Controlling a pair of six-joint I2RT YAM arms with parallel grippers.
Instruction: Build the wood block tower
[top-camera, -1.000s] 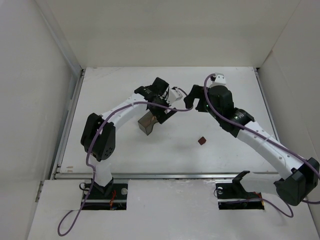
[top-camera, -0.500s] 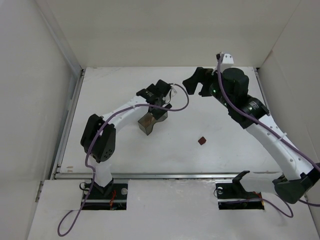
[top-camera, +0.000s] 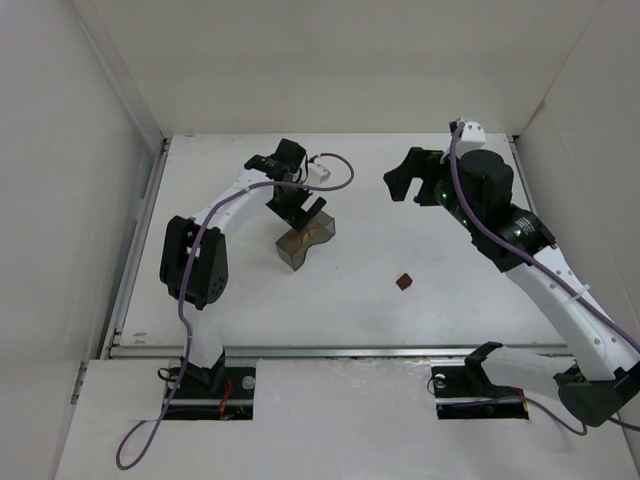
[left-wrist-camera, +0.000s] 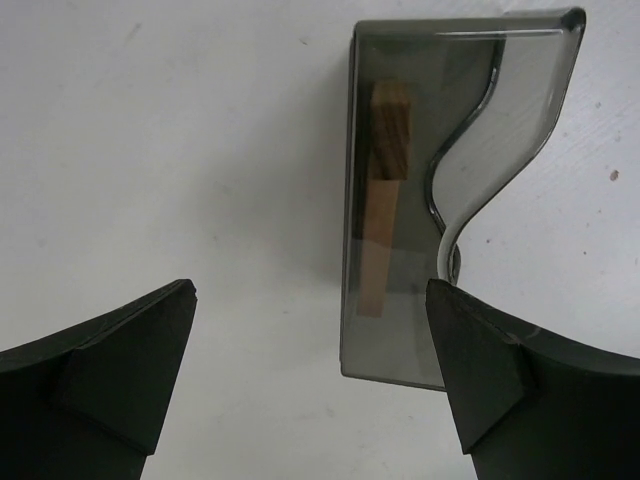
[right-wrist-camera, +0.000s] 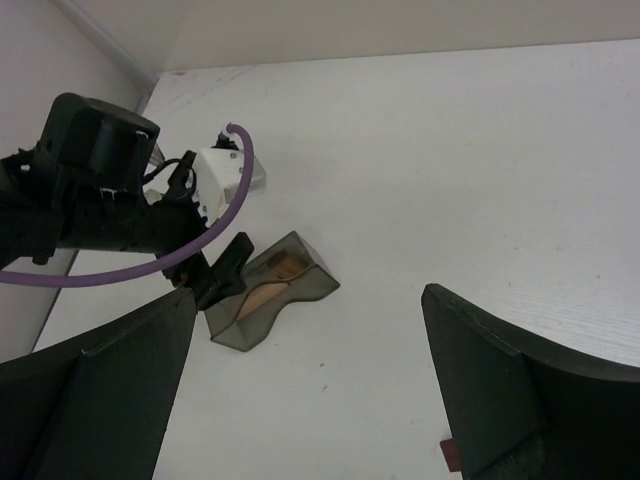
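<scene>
A dark translucent bin (top-camera: 305, 240) lies on its side on the table. Two light tan wood blocks (left-wrist-camera: 384, 190) lie end to end inside it; they also show in the right wrist view (right-wrist-camera: 268, 291). A small dark reddish-brown block (top-camera: 403, 282) lies alone on the table to the right and shows at the bottom of the right wrist view (right-wrist-camera: 449, 455). My left gripper (top-camera: 300, 211) is open and empty just behind the bin, its right fingertip (left-wrist-camera: 490, 380) over the bin's near corner. My right gripper (top-camera: 405, 184) is open and empty, raised well right of the bin.
White walls close the table at the back and on both sides. A metal rail (top-camera: 300, 351) runs along the near edge. The left arm's purple cable (right-wrist-camera: 215, 225) loops above the bin.
My left gripper has drawn back from the bin toward the far left, leaving it on the table. My right arm has risen and swung right, away from the bin.
</scene>
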